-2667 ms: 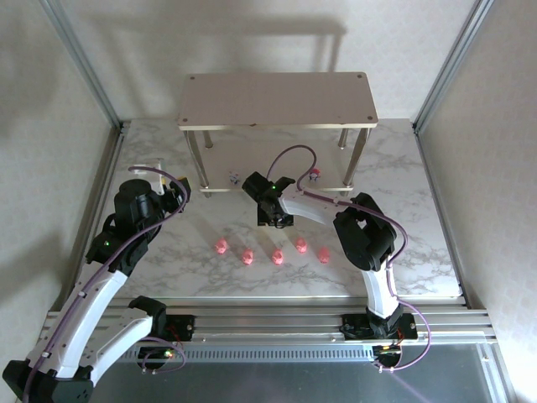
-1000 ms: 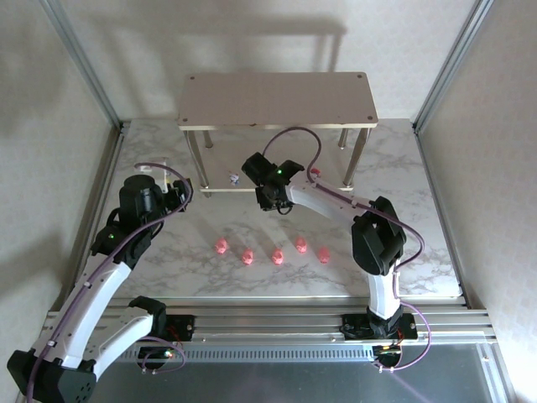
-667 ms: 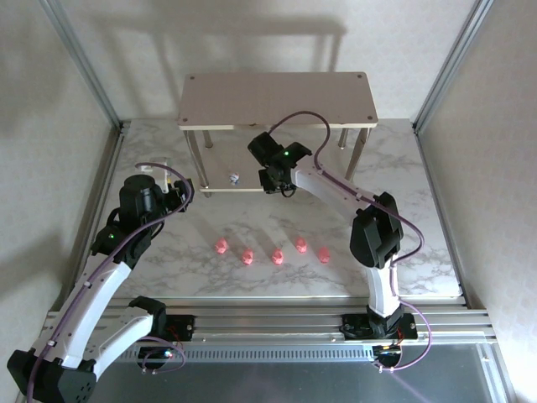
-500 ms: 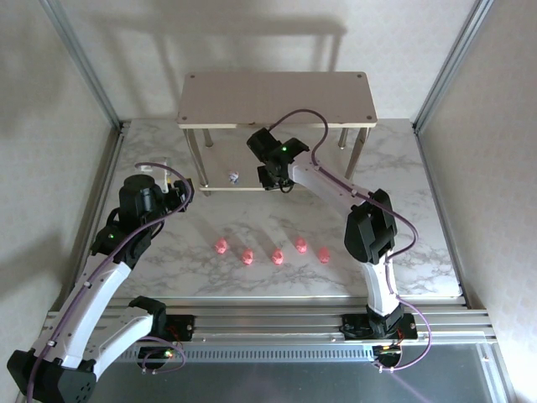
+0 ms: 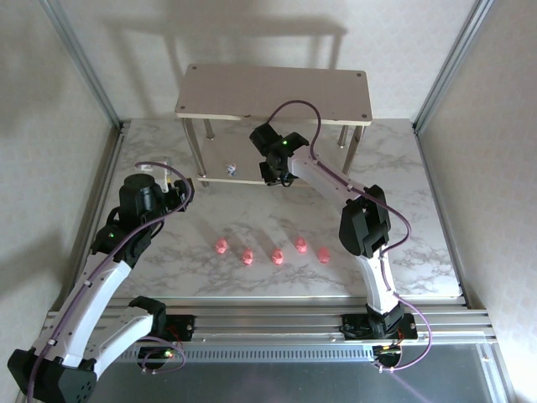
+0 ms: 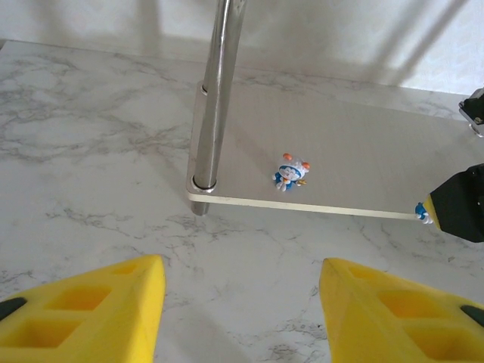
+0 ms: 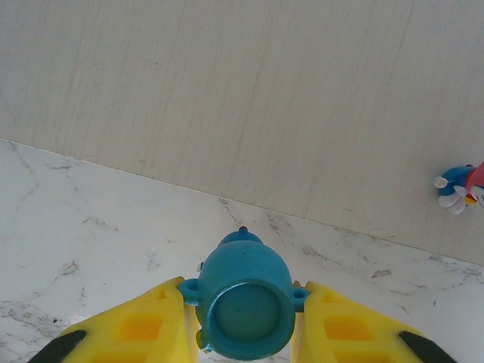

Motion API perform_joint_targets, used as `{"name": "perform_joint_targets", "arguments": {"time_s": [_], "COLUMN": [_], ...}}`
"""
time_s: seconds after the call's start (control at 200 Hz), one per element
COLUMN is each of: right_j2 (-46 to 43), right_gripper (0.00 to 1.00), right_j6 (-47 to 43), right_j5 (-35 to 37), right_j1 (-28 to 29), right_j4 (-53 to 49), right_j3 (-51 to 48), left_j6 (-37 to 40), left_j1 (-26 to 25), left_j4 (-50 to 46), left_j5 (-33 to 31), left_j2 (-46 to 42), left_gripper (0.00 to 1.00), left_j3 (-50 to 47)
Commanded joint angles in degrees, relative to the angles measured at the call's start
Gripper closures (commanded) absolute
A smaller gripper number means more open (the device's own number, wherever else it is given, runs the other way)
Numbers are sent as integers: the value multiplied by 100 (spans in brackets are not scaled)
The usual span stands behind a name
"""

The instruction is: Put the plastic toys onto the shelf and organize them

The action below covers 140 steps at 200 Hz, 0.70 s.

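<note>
The shelf (image 5: 273, 92) stands at the back of the table, its lower board (image 6: 355, 151) beige. My right gripper (image 5: 275, 173) is at that board's front edge, shut on a small blue toy (image 7: 246, 299) held between the yellow fingers (image 7: 128, 333) above the marble just short of the board (image 7: 265, 98). A blue-and-white toy (image 6: 291, 172) lies on the lower board near the left front leg (image 6: 215, 98). Several pink toys (image 5: 277, 256) sit in a row on the table. My left gripper (image 6: 238, 318) hovers open over the marble in front of the shelf, with nothing between its fingers.
The right gripper's dark tip (image 6: 461, 212) reaches in at the lower board's right end in the left wrist view. Metal frame posts (image 5: 84, 63) rise at the table's back corners. White walls close in both sides.
The right gripper has carried the blue toy from the table's middle back to the lower board's front edge. The shelf's left side has shifted slightly backward. The left arm has stayed put.
</note>
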Motion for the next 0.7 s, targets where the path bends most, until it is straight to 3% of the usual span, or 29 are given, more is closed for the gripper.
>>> {"name": "perform_joint_targets", "arguments": {"time_s": [0.0,0.696], "right_j2": [34,138], "right_gripper": [82,82], "right_j6": [228,1073], "right_j5": [-47,147], "right_j1": [-107,-118], "right_j4": [124,894], "right_j3": [-142,-313], "left_j6": [9,26], "left_j1": [60,69], "left_j4": [-11,96], "left_j5": [99,233], "left_j2": [11,47], "left_gripper": [44,44], "left_j3": [137,49]}}
